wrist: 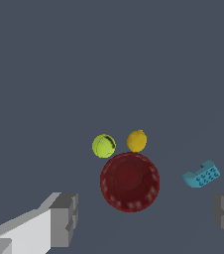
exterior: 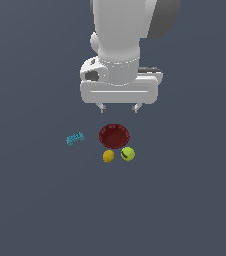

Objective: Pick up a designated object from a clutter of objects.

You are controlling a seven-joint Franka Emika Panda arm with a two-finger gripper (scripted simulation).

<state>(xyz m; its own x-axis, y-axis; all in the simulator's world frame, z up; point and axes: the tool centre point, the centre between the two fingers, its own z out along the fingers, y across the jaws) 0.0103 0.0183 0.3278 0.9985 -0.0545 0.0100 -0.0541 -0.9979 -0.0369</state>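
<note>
On the exterior view's left sits a small teal studded block (exterior: 75,139), well apart from the rest. Next comes the dark red ribbed bowl (exterior: 114,136), with the orange-yellow lemon (exterior: 108,156) just beside its rim. Furthest to the exterior view's right is the yellow-green ball (exterior: 128,153) with a dark curved seam, near the lemon and close by the bowl.

The gripper (exterior: 119,108) hangs high above the bowl, fingers wide apart and holding nothing. The yellow-green ball lies below it and past the bowl, a little to the right. No writing can be read anywhere.
</note>
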